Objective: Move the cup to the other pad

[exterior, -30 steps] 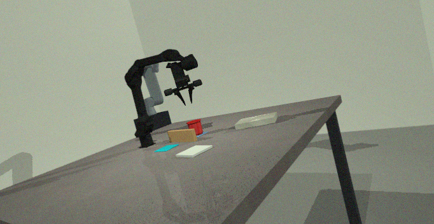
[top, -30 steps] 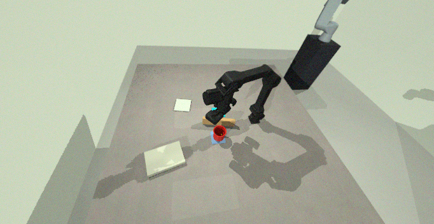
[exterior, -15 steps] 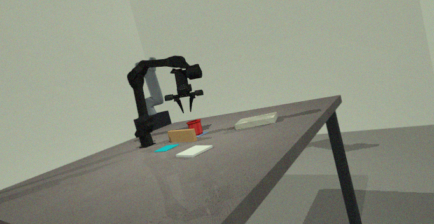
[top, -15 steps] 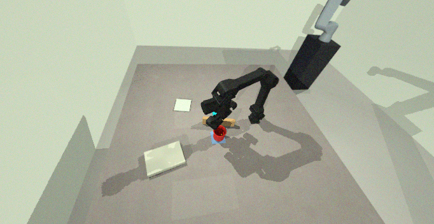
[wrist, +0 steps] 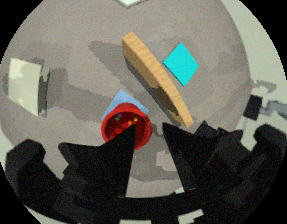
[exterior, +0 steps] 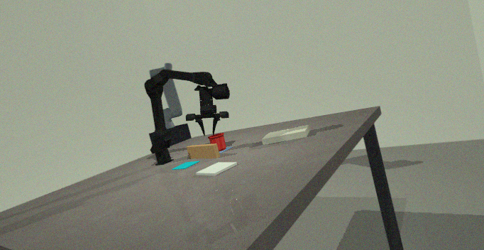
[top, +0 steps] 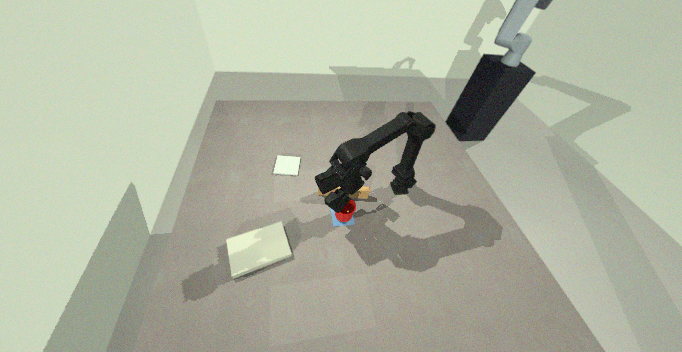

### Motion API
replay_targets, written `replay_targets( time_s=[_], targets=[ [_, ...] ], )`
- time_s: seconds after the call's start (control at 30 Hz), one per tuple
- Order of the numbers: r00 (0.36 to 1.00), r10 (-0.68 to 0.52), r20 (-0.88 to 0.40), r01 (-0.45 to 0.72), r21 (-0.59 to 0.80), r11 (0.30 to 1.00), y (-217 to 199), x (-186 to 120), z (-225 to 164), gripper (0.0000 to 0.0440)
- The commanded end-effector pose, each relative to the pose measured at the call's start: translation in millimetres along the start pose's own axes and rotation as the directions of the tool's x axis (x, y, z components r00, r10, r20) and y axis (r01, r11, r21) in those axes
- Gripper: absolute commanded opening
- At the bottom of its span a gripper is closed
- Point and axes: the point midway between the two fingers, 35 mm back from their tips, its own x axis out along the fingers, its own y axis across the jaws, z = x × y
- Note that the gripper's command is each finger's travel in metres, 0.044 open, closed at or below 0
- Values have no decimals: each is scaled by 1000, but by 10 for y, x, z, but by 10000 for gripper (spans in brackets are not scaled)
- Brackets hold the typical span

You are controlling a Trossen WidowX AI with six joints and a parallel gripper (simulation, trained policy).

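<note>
The red cup [top: 344, 214] [exterior: 218, 143] [wrist: 119, 127] stands upright on the blue pad [top: 337, 223] [exterior: 227, 150] [wrist: 122, 97]. Several small coloured marbles [wrist: 135, 119] show inside it. The cyan pad [exterior: 186, 165] [wrist: 181, 65] lies bare on the other side of the wooden block; the arm hides it in the top view. My gripper [exterior: 209, 134] [wrist: 149, 126] is partly open and empty, pointing down, with its fingertips at about the height of the cup's rim or just above. In the wrist view one fingertip overlaps the cup's rim and the other is off to the block's side; contact cannot be told.
An upright wooden block [top: 363, 193] [exterior: 203, 151] [wrist: 155, 80] stands between the two pads. A white slab [top: 287, 165] [exterior: 217, 168] lies beyond it. A cream box [top: 260, 249] [exterior: 286, 135] [wrist: 25, 86] lies farther from the cup. A black block [top: 492, 98] bears a grey arm.
</note>
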Motion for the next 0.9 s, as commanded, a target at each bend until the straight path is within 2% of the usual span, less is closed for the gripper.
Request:
replay_targets(
  time_s=[0.0, 0.43, 0.67, 0.87],
  targets=[
    [1000, -26, 1, 26, -5, 1000, -10, 140, -17, 176],
    [998, -64, -10, 63, -82, 995, -8, 599, -78, 172],
    [999, -53, 1, 53, -134, 990, -20, 692, -65, 25],
    [999, -33, 5, 34, -141, 989, -48, 637, -55, 11]
  ],
)
